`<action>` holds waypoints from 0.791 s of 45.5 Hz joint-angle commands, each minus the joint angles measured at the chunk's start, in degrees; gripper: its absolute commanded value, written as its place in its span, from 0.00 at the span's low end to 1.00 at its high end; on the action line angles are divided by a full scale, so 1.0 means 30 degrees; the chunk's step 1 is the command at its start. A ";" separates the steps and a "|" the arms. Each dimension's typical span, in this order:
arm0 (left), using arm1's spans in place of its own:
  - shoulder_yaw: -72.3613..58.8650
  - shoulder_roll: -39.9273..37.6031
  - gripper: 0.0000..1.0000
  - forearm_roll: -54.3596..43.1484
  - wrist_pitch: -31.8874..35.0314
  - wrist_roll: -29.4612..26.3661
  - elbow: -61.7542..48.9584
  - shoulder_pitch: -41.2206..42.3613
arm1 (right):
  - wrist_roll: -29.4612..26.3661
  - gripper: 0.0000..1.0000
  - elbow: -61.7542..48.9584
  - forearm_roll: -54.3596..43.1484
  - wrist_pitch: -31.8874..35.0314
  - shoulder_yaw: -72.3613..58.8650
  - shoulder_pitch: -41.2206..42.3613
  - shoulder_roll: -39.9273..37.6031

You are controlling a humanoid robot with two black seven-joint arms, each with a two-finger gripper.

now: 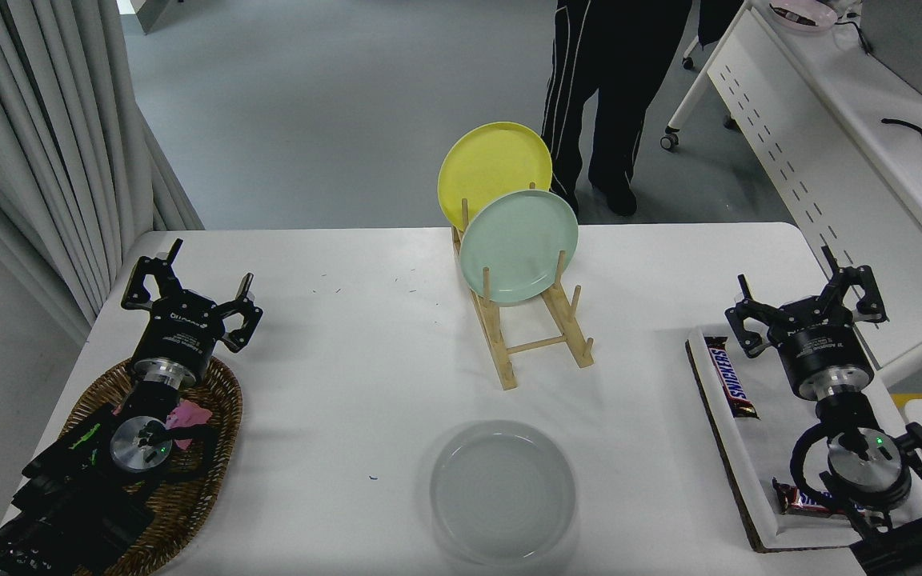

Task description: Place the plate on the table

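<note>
The light grey plate lies flat on the white table, near its front edge and in front of the wooden rack. My right gripper is open and empty at the table's right side, above the white tray, far from the plate. My left gripper is open and empty, parked at the lower left above a wicker basket.
A wooden rack at the table's middle holds a mint green plate and a yellow plate upright. A white tray at right holds Snickers bars. A wicker basket is at left. A person stands beyond the table.
</note>
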 commanded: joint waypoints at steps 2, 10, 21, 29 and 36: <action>0.0000 0.0000 1.00 0.0000 0.0000 0.0013 0.0000 0.0000 | 0.0010 1.00 -0.1967 -0.0033 0.0537 -0.0795 0.0741 0.0222; 0.0000 0.0000 1.00 0.0000 0.0000 0.0013 0.0000 0.0000 | 0.0010 1.00 -0.1966 -0.0033 0.1270 -0.0970 0.0917 0.0573; 0.0000 0.0000 1.00 0.0000 0.0000 0.0013 0.0000 0.0000 | 0.0010 1.00 -0.1937 -0.0033 0.1446 -0.1615 0.0946 0.0515; 0.0000 0.0000 1.00 0.0000 0.0000 -0.0016 0.0000 0.0000 | 0.0010 1.00 -0.1937 -0.0033 0.1710 -0.1761 0.0859 0.0515; 0.0000 0.0000 1.00 0.0000 0.0000 -0.0016 0.0000 0.0000 | 0.0010 1.00 -0.1908 -0.0033 0.1798 -0.1791 0.0829 0.0545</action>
